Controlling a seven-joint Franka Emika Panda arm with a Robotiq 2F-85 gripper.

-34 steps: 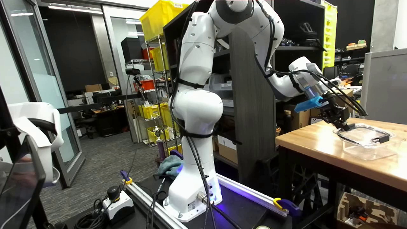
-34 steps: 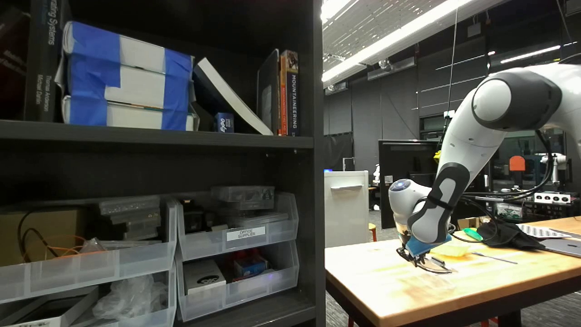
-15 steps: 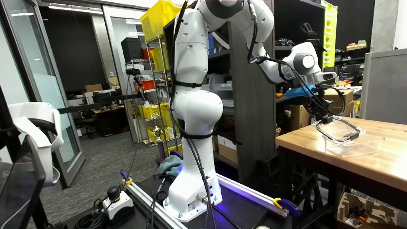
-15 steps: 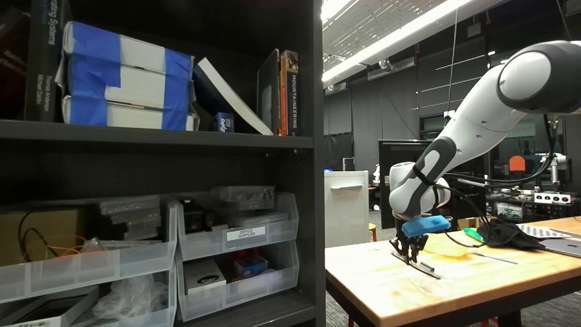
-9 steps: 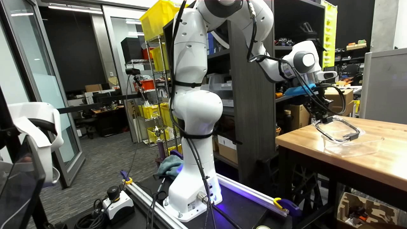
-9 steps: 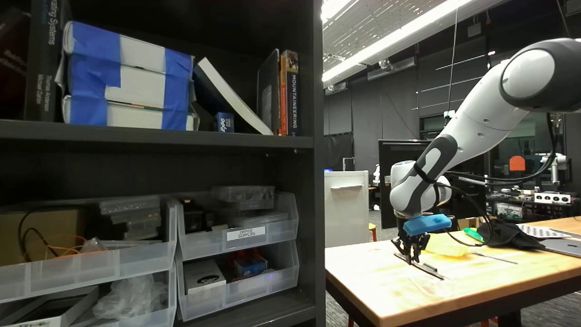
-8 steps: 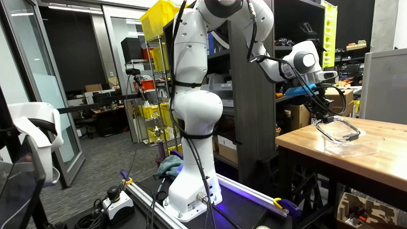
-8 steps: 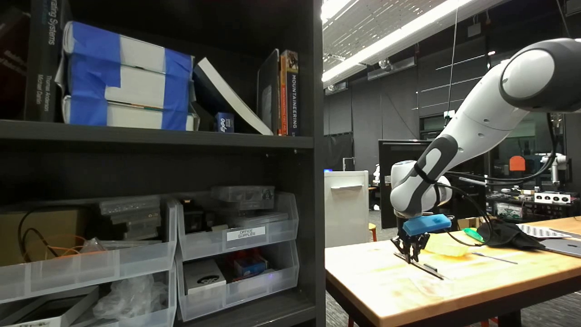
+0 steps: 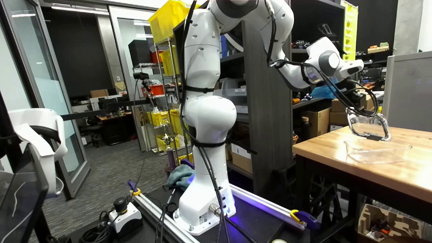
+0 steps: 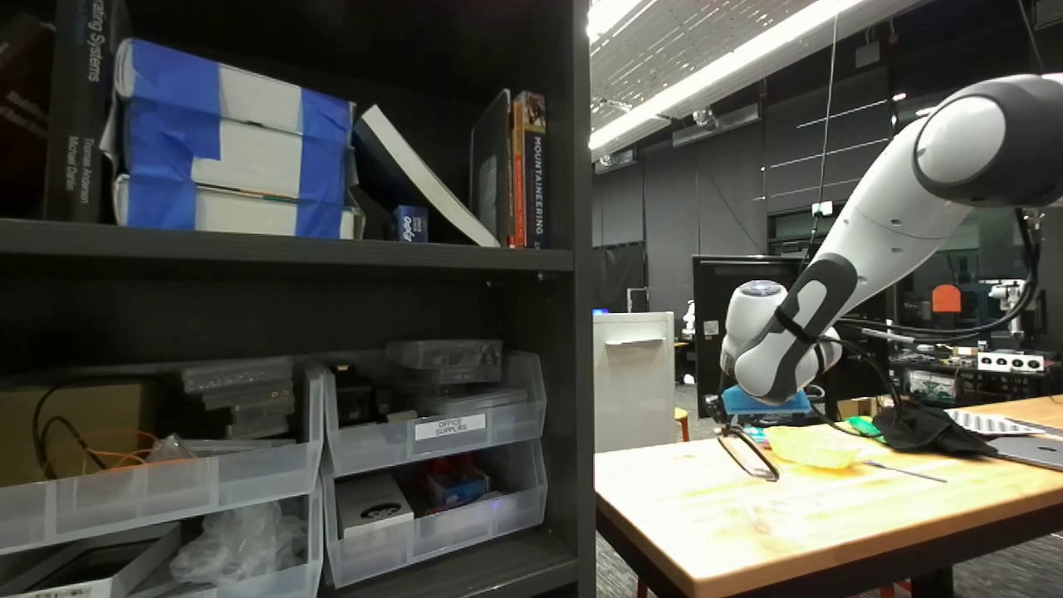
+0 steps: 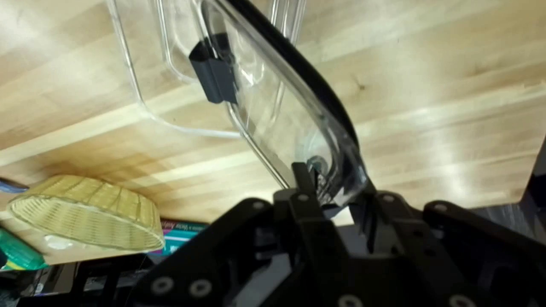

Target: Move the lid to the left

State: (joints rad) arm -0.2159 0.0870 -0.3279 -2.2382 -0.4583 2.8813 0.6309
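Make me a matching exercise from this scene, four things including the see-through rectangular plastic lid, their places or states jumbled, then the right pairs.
Things
1. see-through rectangular plastic lid
2. deeper clear plastic box
3. pale yellow woven basket
4. white stack bound in blue tape

Places or states
A. on a dark shelf
B. on the wooden table, lower left in the wrist view
C. held tilted by the black gripper
D. on the table, partly behind the lid in the wrist view

Pairs: 1C, 2D, 3B, 4A

Glossy plastic lid (image 11: 268, 98), wooden table (image 9: 325, 146)
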